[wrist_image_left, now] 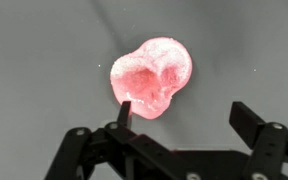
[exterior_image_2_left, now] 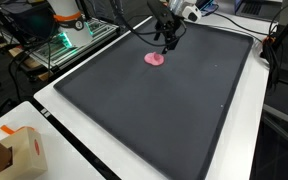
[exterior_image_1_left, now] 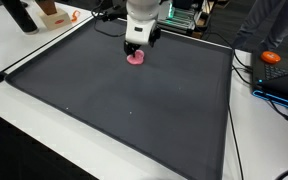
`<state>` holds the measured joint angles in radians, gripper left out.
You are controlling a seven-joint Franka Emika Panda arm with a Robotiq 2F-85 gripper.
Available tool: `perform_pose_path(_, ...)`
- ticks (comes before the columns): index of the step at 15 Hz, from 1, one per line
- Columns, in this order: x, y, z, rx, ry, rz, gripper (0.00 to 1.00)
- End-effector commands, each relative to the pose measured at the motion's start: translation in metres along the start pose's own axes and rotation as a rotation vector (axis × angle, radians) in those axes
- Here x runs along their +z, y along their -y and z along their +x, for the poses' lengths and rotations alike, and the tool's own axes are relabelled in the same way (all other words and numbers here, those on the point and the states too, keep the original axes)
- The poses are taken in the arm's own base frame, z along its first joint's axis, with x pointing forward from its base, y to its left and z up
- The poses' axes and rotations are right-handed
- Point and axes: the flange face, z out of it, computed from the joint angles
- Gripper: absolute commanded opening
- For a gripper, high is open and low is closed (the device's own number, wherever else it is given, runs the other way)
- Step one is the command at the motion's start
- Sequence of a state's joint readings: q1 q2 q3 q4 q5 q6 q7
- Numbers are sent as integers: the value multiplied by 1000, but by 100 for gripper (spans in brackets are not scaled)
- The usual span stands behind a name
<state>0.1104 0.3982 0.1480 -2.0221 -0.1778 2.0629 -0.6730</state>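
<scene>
**Open gripper hangs over a pink lump on the dark mat**

The gripper (exterior_image_1_left: 136, 45) hangs low over a small pink lump (exterior_image_1_left: 136, 58) that lies on a large dark mat (exterior_image_1_left: 124, 115). The mat covers most of a white table (exterior_image_1_left: 4, 45). In both exterior views the lump sits near the far edge of the mat, directly below the arm's wrist, with bare mat all round it.

In the wrist view the fingers stand wide apart and hold nothing. The pink lump (wrist_image_left: 151, 78) lies flat on the mat, ahead of the gripper (wrist_image_left: 184, 115) and off to one side of the gap. One fingertip (wrist_image_left: 124, 110) shows just at its lower edge, and whether it touches cannot be told. The other finger (wrist_image_left: 246, 118) is well apart from it. The lump looks soft and crumpled, with a bright rim and folds in the middle.

Nothing lies on the mat between the fingers and the lump. The clutter keeps to the table's edges. An orange thing (exterior_image_1_left: 271, 57) and a blue-edged flat box (exterior_image_1_left: 284, 85) sit beside one side of the mat, with cables trailing near them. An orange and white object (exterior_image_1_left: 54, 15) stands past the far corner.

In an exterior view the gripper (exterior_image_2_left: 168, 44) shows above the lump (exterior_image_2_left: 155, 60), a green-lit device (exterior_image_2_left: 64, 42) stands off the mat behind it, and a cardboard box (exterior_image_2_left: 19, 150) rests on the near corner of the table.
</scene>
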Motion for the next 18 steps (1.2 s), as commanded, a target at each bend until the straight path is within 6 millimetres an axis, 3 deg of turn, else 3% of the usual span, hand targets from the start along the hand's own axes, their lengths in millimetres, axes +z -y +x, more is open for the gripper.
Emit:
perform_pose_path(1, 15, 3, 31, -23, 111, 3, 100)
perform_pose_path(11, 36, 11, 75, -49, 306, -132, 100)
perform_pose_path(18, 43, 12, 86, -74, 412, -207, 100)
